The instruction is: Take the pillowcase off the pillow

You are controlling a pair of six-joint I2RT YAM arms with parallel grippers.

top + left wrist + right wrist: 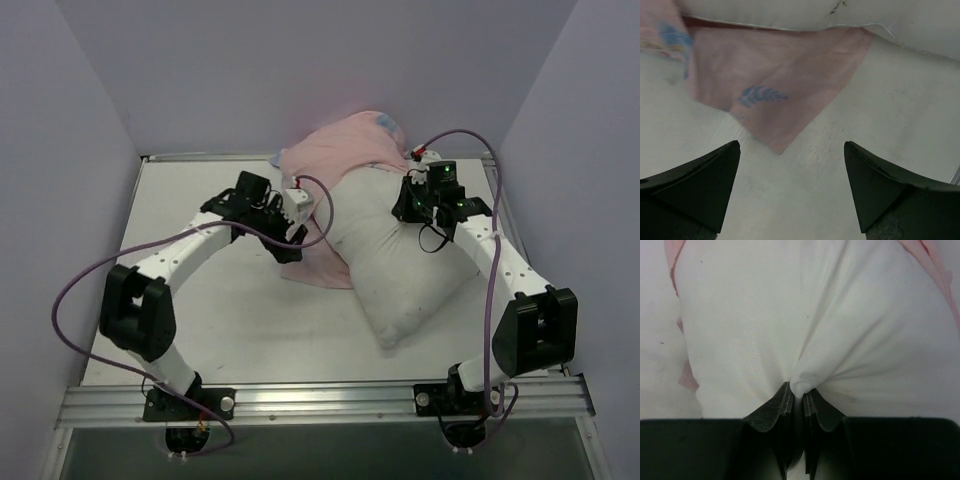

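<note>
Right wrist view alone shows right gripper (799,390) clenched on a pillow (790,315) fold; left gripper (791,144) gapes over the pillowcase (775,80) corner.

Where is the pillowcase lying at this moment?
In the top view the pillowcase is bunched over the far end of the pillow, at the far edge of the table, with one pink corner spread beside the left gripper.
</note>
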